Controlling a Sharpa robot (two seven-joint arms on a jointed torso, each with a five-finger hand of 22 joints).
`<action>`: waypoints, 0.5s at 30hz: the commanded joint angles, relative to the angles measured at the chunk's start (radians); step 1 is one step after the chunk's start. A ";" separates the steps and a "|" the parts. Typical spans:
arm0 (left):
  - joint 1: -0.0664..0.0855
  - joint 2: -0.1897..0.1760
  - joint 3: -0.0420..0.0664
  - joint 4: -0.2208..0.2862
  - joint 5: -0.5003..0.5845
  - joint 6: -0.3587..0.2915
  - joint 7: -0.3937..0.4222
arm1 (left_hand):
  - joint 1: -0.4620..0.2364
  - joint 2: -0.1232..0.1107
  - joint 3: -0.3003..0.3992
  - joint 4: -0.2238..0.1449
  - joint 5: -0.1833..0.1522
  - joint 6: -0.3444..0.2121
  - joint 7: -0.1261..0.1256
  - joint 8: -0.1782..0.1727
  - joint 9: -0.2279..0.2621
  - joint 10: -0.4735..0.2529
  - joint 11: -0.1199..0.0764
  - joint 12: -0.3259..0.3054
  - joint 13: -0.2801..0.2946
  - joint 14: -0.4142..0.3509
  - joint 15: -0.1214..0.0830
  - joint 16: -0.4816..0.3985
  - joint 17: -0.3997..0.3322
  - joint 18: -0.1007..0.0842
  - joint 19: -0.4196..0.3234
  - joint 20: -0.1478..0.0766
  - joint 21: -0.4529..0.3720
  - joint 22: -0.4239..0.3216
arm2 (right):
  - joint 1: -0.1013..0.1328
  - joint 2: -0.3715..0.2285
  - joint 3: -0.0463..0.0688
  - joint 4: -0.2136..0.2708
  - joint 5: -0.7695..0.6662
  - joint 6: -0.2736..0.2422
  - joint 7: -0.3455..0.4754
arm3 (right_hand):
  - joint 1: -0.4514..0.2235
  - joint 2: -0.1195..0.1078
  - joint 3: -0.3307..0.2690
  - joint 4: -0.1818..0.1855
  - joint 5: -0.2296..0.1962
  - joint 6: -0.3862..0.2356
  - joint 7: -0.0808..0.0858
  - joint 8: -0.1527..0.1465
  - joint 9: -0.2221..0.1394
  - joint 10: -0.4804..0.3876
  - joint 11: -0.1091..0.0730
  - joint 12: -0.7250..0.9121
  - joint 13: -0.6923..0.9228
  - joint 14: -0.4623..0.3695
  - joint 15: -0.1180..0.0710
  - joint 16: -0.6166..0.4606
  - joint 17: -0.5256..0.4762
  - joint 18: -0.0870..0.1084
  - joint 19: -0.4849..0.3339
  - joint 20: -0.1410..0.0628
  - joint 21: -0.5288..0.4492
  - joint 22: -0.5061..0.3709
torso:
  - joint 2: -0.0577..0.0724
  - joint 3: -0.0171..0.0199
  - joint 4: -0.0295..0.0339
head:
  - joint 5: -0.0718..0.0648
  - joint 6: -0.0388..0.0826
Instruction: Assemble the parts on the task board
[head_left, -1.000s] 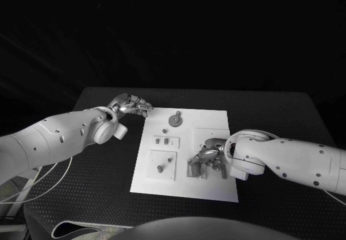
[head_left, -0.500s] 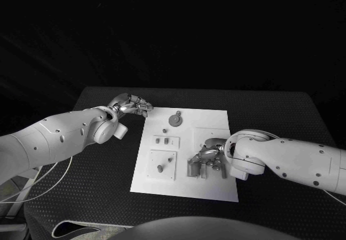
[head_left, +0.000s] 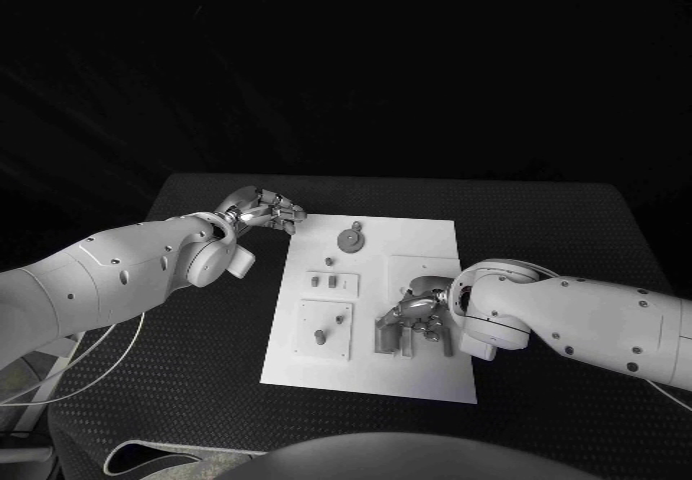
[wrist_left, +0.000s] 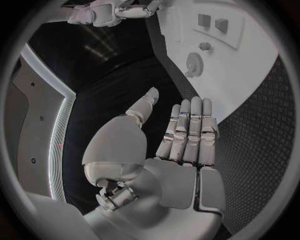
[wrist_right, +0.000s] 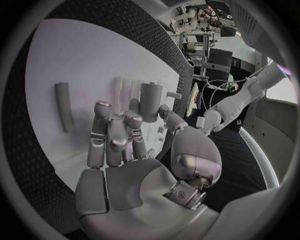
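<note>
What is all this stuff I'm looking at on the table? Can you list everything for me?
Table: one, black, textured, under everything.
Task board: one, white plate, middle of the table.
Gear-like round part: one, grey, far end of the board.
Small parts: several, grey, left half of the board; exact number hard to tell.
Upright parts: a few, grey, near right of the board, under the right hand.
Left hand: one, silver, empty, fingers straight, off the board's far left corner.
Right hand: one, silver, fingers down among the upright parts; grip unclear.

Black textured table (head_left: 562, 230) against deep darkness behind it.
</note>
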 joint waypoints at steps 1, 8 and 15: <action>0.000 0.002 0.001 0.002 0.006 0.014 0.006 | -0.008 0.000 -0.006 -0.002 0.002 -0.008 -0.001 0.005 -0.001 -0.009 0.000 -0.001 -0.001 0.000 0.007 -0.005 0.002 0.017 -0.009 0.001 0.001 -0.001 | -0.002 0.002 0.000 0.002 -0.001 0.006 0.008 | -0.003 -0.012 0.000 0.008 0.003 0.004 0.000 -0.004 0.001 -0.005 0.001 -0.004 -0.002 0.001 -0.007 -0.003 -0.001 0.007 -0.003 -0.002 0.005 0.018 | 0.000 0.0005 -0.0004 | 0.000 -0.001; 0.000 0.001 0.000 0.001 0.006 0.014 0.005 | -0.008 0.000 -0.007 -0.002 0.002 -0.008 -0.001 0.005 -0.001 -0.009 0.000 -0.001 -0.001 0.000 0.007 -0.005 0.002 0.017 -0.009 0.001 0.001 -0.001 | -0.002 0.002 0.000 0.003 -0.001 0.006 0.008 | -0.004 -0.033 0.008 0.018 0.003 0.002 0.001 -0.006 0.002 -0.007 0.002 -0.005 -0.002 -0.003 -0.007 -0.005 -0.007 0.007 -0.003 -0.002 0.004 0.017 | 0.000 0.0003 -0.0004 | 0.000 -0.001; 0.000 0.001 0.000 0.001 0.006 0.013 0.005 | -0.008 -0.001 -0.007 -0.002 0.002 -0.009 -0.001 0.005 -0.002 -0.009 0.000 -0.001 -0.001 0.000 0.007 -0.006 0.002 0.017 -0.009 0.001 0.001 -0.001 | -0.002 0.002 0.000 0.003 -0.001 0.005 0.009 | -0.002 -0.069 0.029 0.049 0.003 -0.002 0.002 -0.008 0.005 -0.010 0.003 -0.006 -0.003 -0.007 -0.006 -0.006 -0.011 0.007 -0.002 -0.002 0.003 0.017 | 0.000 0.0003 -0.0002 | 0.000 -0.001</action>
